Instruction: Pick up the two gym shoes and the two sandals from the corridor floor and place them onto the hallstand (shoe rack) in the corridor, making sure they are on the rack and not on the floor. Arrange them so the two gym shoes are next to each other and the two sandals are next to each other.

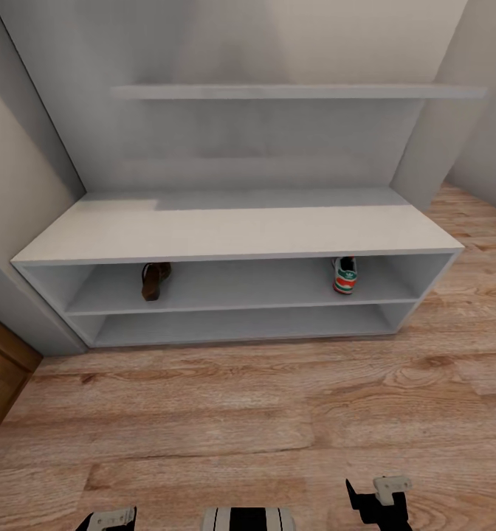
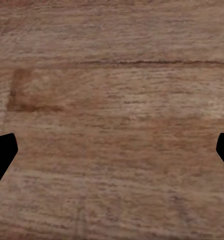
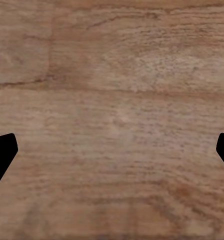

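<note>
The hallstand [image 1: 233, 232] is a wide pale grey bench with two open shelf bays and a floating shelf [image 1: 300, 91] above. A brown sandal [image 1: 155, 281] lies at the left end of the upper bay. At the right end of that same bay sits a cream gym shoe [image 1: 344, 275] with green stripes and a red heel patch. Both arms hang low over the corridor floor [image 1: 248, 413], well short of the rack. My left gripper [image 2: 112, 150] is open, its fingertips [image 2: 3, 152] spread wide over bare planks. My right gripper [image 3: 112, 150] is open too, with nothing between its fingers.
A grey wall flanks the rack on the left, with a brown wooden door edge [image 1: 1, 376] at the lower left. Another grey wall panel [image 1: 432, 140] stands at the rack's right end. Wood-plank floor stretches between me and the rack.
</note>
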`<state>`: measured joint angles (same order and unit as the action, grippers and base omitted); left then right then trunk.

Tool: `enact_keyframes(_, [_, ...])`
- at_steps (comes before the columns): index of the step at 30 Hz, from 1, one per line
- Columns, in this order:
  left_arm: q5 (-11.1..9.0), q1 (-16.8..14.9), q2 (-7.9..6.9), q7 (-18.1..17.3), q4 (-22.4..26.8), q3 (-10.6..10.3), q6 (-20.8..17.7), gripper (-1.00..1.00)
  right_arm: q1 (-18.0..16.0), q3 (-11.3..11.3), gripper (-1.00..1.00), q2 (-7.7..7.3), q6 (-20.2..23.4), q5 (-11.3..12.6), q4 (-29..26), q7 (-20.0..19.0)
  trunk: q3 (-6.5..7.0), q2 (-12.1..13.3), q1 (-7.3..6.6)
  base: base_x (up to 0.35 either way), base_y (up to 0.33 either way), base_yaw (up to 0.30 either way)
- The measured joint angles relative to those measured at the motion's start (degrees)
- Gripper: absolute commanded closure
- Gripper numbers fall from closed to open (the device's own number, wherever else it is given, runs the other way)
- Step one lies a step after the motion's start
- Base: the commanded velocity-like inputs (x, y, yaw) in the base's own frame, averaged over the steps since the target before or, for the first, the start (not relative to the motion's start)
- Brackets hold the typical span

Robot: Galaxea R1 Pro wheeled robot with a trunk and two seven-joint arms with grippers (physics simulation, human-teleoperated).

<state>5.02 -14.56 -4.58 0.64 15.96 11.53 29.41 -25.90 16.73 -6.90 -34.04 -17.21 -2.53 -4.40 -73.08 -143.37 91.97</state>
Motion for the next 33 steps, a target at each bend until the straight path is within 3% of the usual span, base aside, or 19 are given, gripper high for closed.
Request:
enact_keyframes(10, [-0.01,-0.01,-0.09,0.0,-0.02,-0.03,0.09,-1.0,0.01,0.05,-1.0,-0.01,0.01,0.07,-0.05,0.02,0.0,0.0,0.0,0.0,0.0,-0.097])
enact_keyframes(30, [-0.01,-0.02,-0.07,0.0,-0.02,0.0,0.1,-1.0,0.03,0.08,-1.0,-0.3,0.02,1.03,-0.09,0.0,0.0,0.0,0.0,0.0,0.0,-0.254])
enact_keyframes(33, [-0.01,-0.02,0.02,0.0,-0.02,-0.01,0.1,-1.0,0.02,0.09,-1.0,-0.4,0.02,1.61,-0.13,-0.03,0.66,0.04,-0.08,0.0,0.0,-0.266])
